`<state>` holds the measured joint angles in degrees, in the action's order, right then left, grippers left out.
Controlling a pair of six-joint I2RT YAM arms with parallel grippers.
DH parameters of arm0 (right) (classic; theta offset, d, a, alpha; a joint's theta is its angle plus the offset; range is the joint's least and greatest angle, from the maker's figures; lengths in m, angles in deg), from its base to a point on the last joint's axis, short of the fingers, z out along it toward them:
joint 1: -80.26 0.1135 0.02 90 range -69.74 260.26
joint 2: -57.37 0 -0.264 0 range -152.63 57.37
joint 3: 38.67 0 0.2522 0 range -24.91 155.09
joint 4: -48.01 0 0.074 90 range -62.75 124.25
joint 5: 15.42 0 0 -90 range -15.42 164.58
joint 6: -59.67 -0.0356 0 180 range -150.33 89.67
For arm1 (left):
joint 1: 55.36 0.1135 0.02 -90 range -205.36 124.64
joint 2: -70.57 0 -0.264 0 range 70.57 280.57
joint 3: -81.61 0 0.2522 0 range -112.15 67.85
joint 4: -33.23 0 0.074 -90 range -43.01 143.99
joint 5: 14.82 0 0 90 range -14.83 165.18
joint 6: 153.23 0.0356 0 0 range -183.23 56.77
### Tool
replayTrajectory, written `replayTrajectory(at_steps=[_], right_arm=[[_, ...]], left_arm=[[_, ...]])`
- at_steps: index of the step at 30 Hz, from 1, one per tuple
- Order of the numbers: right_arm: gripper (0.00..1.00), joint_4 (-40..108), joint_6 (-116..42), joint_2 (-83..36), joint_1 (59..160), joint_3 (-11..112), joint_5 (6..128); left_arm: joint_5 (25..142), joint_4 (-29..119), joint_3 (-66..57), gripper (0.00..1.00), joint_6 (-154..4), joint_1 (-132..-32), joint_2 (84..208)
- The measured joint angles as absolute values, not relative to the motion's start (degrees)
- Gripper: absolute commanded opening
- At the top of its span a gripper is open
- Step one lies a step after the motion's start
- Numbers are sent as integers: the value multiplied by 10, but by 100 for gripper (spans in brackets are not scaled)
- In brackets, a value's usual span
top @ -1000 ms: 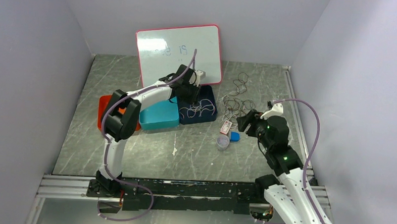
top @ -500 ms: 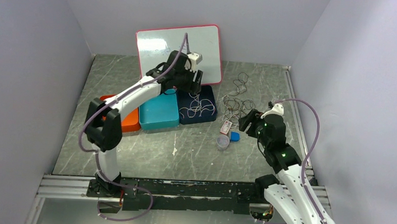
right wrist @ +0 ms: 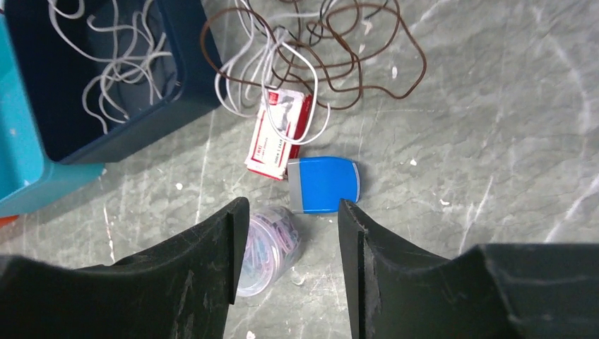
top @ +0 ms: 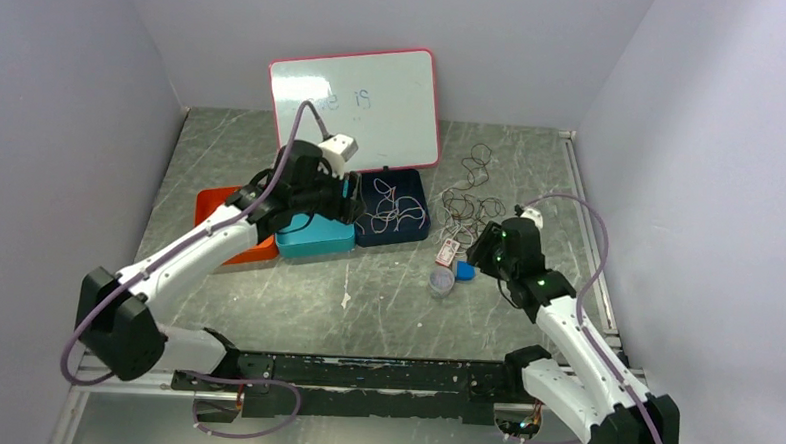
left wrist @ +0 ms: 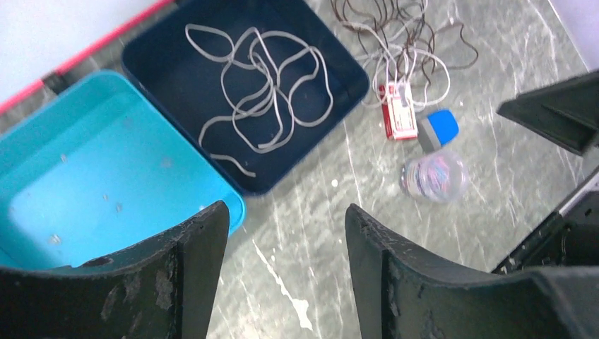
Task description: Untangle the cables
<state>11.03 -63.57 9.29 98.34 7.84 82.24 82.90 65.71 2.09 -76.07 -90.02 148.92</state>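
A tangle of dark brown and white cables (top: pixel 470 200) lies on the table right of the trays. It also shows in the left wrist view (left wrist: pixel 402 35) and in the right wrist view (right wrist: pixel 318 49). A loose white cable (top: pixel 395 210) lies coiled in the navy tray (top: pixel 416 230); the left wrist view shows it too (left wrist: pixel 261 92). My left gripper (top: pixel 353 195) hovers open and empty over the seam of the teal and navy trays (left wrist: pixel 286 219). My right gripper (top: pixel 478 248) is open and empty, above the table just near of the tangle (right wrist: pixel 289 212).
A teal tray (top: pixel 313 239) and an orange tray (top: pixel 210 206) sit left of the navy one. A whiteboard (top: pixel 354 100) leans on the back wall. A red-and-white small box (top: pixel 448 251), a blue block (top: pixel 465 270) and a clear jar of paper clips (top: pixel 441 281) lie near the tangle.
My left arm has risen from the navy tray and moved left. The white cable stays in the tray. My right gripper has moved lower.
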Motion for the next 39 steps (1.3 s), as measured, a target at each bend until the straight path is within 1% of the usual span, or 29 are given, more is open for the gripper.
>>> replayTrajectory(at_steps=[4, 11, 18, 24, 29, 33, 39], right_arm=[[52, 159, -653, 53, 981, 47, 799], [48, 266, -703, -7, 974, -6, 774], [43, 365, -734, -59, 967, -20, 782], [37, 420, -741, -95, 960, -21, 793], [35, 459, -744, -131, 952, -21, 793], [30, 479, -747, -156, 946, -21, 789], [16, 491, -747, -165, 942, -21, 782]], left_arm=[[829, 658, 78, 66, -778, -906, 1433], [829, 652, 132, 66, -807, -908, 1354], [829, 653, 140, 66, -813, -909, 1344], [829, 653, 143, 65, -814, -909, 1336], [829, 653, 149, 65, -818, -909, 1328], [829, 653, 150, 65, -819, -909, 1325], [829, 654, 151, 65, -820, -909, 1323]])
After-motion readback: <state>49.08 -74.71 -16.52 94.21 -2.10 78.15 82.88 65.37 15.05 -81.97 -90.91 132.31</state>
